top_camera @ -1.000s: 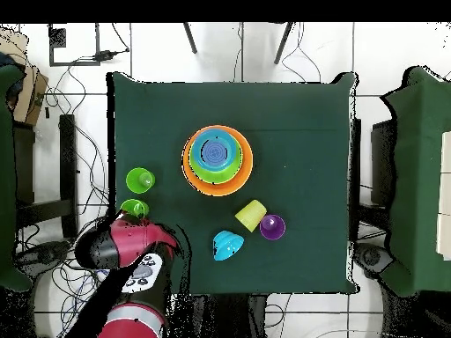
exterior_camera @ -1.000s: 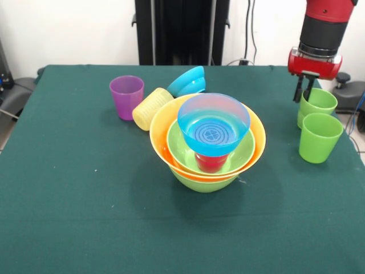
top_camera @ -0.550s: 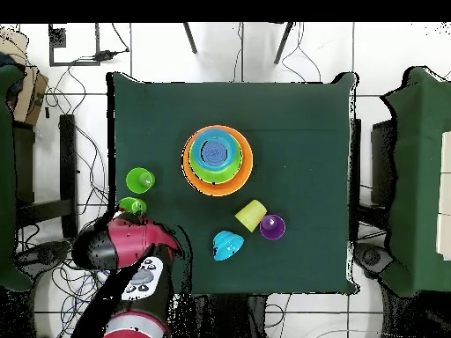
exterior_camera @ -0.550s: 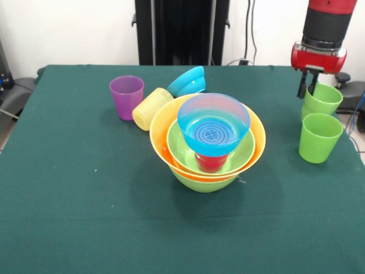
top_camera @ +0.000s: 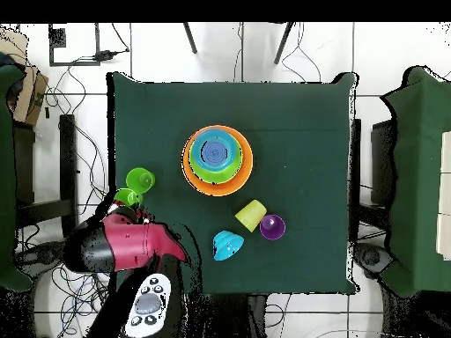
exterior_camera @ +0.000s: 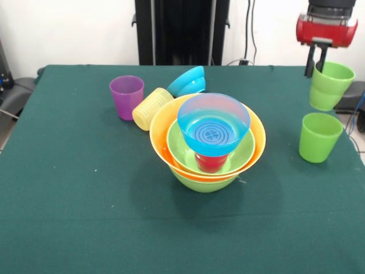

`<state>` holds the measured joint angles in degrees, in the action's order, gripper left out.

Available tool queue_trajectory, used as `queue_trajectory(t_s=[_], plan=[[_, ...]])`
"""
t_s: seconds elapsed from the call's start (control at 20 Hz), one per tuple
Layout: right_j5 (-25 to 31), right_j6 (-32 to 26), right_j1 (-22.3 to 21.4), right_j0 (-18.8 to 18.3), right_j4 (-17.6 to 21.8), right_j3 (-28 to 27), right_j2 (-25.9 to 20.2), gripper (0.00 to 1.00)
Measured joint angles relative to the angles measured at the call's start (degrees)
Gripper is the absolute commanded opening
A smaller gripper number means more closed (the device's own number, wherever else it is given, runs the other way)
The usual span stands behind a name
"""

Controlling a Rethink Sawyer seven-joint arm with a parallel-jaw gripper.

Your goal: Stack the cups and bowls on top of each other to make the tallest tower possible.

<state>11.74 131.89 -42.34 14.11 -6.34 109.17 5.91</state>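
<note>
- Front view: the gripper holds one light green cup by its rim, jaws closed on the wall, the cup lifted clear of the table at its far right corner.
- The second light green cup stands upright by the right edge.
- Mid-table the tower carries a blue bowl on its red cup.
- Toward the far edge: an upright purple cup, a yellow cup on its side, and a tipped blue bowl.
- Overhead view: the arm partly covers the held cup at the table's lower left corner, and the jaws are hidden there.
</note>
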Motion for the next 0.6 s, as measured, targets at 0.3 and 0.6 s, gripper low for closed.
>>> queue_trajectory(t_s=[0.3, 0.6], plan=[[2.73, 0.00, -4.07, -2.10, 0.01, 1.26, -0.85, 0.00], [5.64, 0.00, -8.97, -6.43, 0.02, 4.06, -3.17, 0.00]])
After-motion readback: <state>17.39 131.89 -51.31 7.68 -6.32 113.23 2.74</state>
